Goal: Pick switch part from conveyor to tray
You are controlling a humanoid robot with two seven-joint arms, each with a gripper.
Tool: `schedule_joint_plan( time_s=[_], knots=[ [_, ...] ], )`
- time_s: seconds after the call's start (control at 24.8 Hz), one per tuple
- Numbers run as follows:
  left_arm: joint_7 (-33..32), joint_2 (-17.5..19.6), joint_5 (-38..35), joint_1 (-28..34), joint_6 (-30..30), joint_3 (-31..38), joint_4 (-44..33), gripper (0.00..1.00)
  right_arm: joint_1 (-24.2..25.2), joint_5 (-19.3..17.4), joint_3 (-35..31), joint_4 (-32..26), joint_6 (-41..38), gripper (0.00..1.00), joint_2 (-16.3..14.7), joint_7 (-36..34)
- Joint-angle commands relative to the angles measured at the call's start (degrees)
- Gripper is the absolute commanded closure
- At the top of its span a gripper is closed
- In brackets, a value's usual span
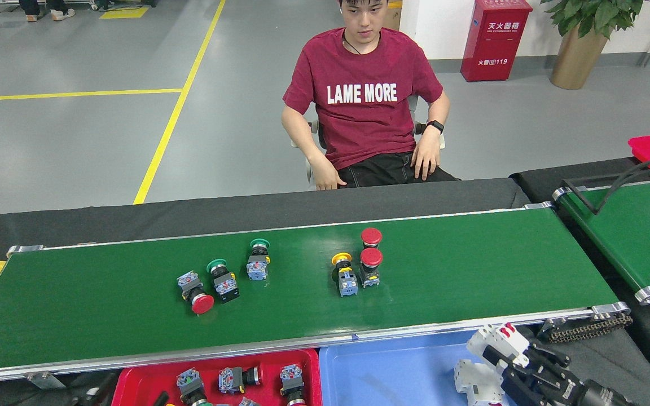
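Right gripper (pixel 510 356) is clamped on a white switch part with red levers (pixel 497 338), holding it over the right end of the blue tray (pixel 381 375), just above another white part (pixel 474 383) already lying in there. We read this as the placing step: carry done, release pending. Next move calls for lowering beside the white part, not onto it, then letting go and backing out clear of the tray wall.

Left gripper isn't visible to us; only a dark scrap shows at the bottom edge by the red tray (pixel 133 383), which holds several pushbutton switches (pixel 235 378).

Farther out, on the conveyor (pixel 471 282), six pushbuttons are waiting: a red-capped one (pixel 196 293), two green-capped ones (pixel 220 279) (pixel 258 259) left of centre, then a yellow-capped one (pixel 343 274) touching two red-capped ones (pixel 369 256). No more white parts on the belt that we can see.

Beyond the belt a person in a red shirt (pixel 361 96) sits watching, hands off.
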Motion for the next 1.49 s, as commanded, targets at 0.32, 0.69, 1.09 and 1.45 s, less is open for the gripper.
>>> schedule_joint_plan(
  time_s=[0.32,0.69,1.09,1.45],
  knots=[
    [-5.61,-0.12,-1.18,-9.08,5.2,-9.15,-2.48,0.0,-4.04,-2.41,-7.22,-3.26,-0.91,0.02,11.07,9.57],
    [-10.97,-0.39,-6.19,-16.64,11.18,-10.12,3.32,0.0,-8.69,-2.33,-14.61,-2.21,-0.91,0.05,15.46,9.57],
    [-11.06,0.23,-6.28,-21.92,13.81,-10.12,10.44,0.0,-11.68,14.81,-14.52,-1.86,10.51,0.08,18.01,3.94],
    [-11.06,2.08,-6.28,-25.69,15.31,-9.77,18.09,0.0,-16.08,27.55,-13.82,-2.12,22.73,0.08,27.5,-1.06]
  ],
)
